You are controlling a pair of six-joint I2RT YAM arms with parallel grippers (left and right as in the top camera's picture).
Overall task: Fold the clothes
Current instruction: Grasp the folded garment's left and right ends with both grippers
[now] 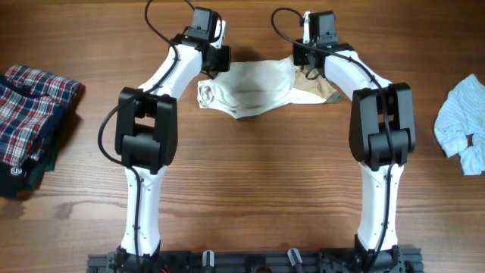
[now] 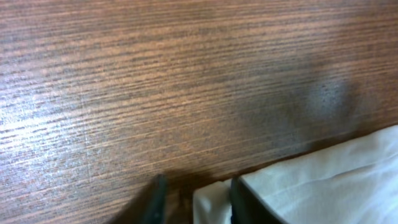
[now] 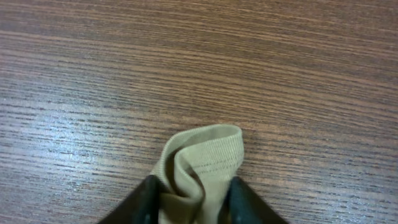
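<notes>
The cream-white shirt [image 1: 254,89] lay at the far middle of the wooden table [image 1: 250,178], stretched between the two arms as a crumpled, uneven band. Its long axis ran left to right across the table. Its left end was bunched into a small roll, and its right end ran out into a tan-khaki patch [image 1: 320,91]. The near edge sagged in a shallow point toward the robot's base, and soft creases ran along the length. The left gripper [image 2: 198,202] was narrowed on a white corner of the shirt, which showed between its dark fingers [image 2: 239,198] while the rest of the white cloth spread to the right, flat on the wood. The right gripper [image 3: 193,199] was closing on the tan end; a ribbed, stitched fold of khaki cloth [image 3: 202,158] stuck out past its fingers [image 3: 148,198] and curled on itself just above the table. Well apart from the shirt, a pale blue striped garment [image 1: 462,125] lay rumpled at the table's right edge, and a red-and-blue plaid garment [image 1: 32,114] lay at the left edge.
</notes>
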